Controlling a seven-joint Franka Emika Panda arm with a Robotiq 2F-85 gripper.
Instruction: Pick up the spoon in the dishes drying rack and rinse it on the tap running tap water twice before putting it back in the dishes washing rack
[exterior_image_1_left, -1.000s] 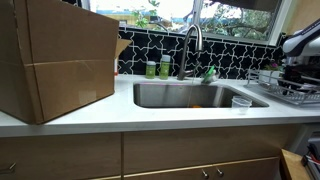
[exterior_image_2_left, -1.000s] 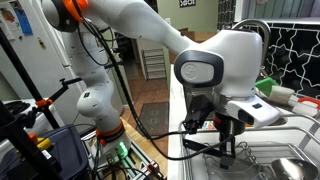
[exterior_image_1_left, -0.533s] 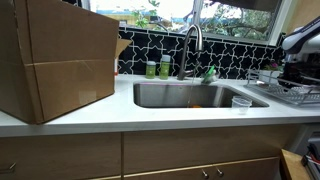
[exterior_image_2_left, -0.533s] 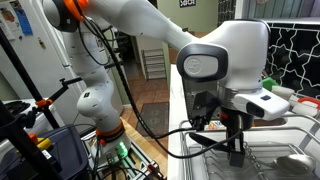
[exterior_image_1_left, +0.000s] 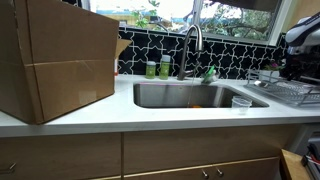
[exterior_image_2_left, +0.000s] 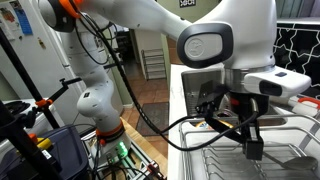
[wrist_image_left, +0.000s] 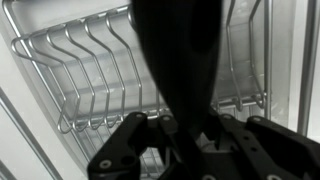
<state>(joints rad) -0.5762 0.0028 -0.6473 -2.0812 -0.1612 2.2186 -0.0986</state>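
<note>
My gripper (wrist_image_left: 186, 132) is shut on a dark spoon (wrist_image_left: 180, 55), which fills the middle of the wrist view and stands over the wire dish rack (wrist_image_left: 80, 75). In an exterior view the gripper (exterior_image_2_left: 243, 112) holds the spoon (exterior_image_2_left: 251, 146) sticking out sideways, lifted just above the rack (exterior_image_2_left: 225, 162). In an exterior view the arm (exterior_image_1_left: 302, 35) is at the far right above the rack (exterior_image_1_left: 290, 93). The tall steel gooseneck tap (exterior_image_1_left: 193, 42) stands behind the sink (exterior_image_1_left: 190, 96), well to the left of the arm. I see no water running.
A big cardboard box (exterior_image_1_left: 55, 60) fills the counter left of the sink. Two green bottles (exterior_image_1_left: 158, 69) and a green scrubber (exterior_image_1_left: 209, 73) stand by the tap. A small clear cup (exterior_image_1_left: 241, 103) sits at the front edge of the sink, near its right end.
The gripper has risen out of the rack with the spoon in it. In the exterior view the arm has moved up and slightly right.
</note>
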